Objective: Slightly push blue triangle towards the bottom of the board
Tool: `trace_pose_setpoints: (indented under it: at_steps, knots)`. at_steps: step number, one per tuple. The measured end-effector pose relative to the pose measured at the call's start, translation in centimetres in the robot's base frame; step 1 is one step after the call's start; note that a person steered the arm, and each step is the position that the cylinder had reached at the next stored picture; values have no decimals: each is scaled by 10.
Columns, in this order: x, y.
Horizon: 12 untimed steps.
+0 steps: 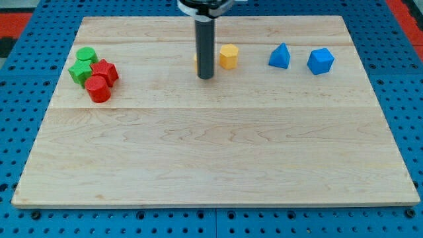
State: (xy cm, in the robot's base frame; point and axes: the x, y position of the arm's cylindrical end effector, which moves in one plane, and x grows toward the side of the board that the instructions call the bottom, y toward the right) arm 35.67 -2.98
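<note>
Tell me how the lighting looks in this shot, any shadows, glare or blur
Camera view: even, soft light across the wooden board, no glare; only faint shadows under the blue triangle and the other blocks. My tip is sharp, left of the yellow block; the mount above the rod is cut off by the view's top.

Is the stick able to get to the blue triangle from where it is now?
Probably yes. My tip sits to the view's left of the blue triangle, with the yellow block between them, so I'd likely swing around it to approach from the top.
</note>
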Motion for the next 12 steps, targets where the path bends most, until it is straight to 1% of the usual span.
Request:
trace_pose_setpoints:
  at_steps: [1,2,4,5,6,8,9,10,11,12]
  knots:
    - [-5,-23]
    - [25,3]
    - [27,161]
    - [16,202]
    - [-5,209]
    - [-8,211]
    - [-42,200]
    - [-76,176]
    - [-92,159]
    - [-88,144]
